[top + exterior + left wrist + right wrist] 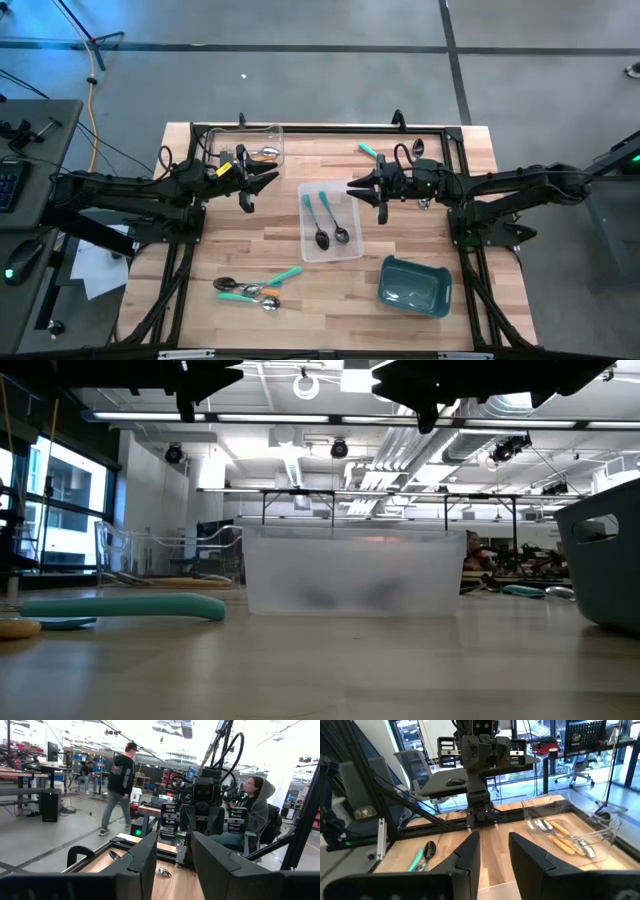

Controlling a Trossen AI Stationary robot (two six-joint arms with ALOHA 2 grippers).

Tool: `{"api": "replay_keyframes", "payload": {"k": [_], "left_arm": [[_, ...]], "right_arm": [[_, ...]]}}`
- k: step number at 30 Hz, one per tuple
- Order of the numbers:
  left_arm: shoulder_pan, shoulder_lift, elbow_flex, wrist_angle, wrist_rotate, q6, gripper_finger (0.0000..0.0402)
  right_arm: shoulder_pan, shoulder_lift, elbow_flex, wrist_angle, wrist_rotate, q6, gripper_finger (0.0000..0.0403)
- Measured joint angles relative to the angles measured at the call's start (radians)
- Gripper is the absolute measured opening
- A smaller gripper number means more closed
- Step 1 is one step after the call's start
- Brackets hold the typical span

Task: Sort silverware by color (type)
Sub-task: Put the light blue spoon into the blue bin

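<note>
High view: slim-handled, shiny-bowled spoons [247,289]; clear trays [331,222]

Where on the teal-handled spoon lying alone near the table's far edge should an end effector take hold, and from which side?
Grip the teal-handled spoon across the middle of its slim handle, coming straight down from above. It lies flat on the table, angled, with bare wood either side, so fingers set crosswise to the handle should fit. The right end effector hangs nearest.
</note>
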Motion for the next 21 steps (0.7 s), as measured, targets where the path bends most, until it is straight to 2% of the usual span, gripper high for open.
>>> {"api": "replay_keyframes", "payload": {"k": [21], "left_arm": [[0.0,0.0,0.0,-0.013,0.0,-0.001,0.0113]], "right_arm": [[0.0,0.0,0.0,0.043,0.0,-0.026,0.0087]]}}
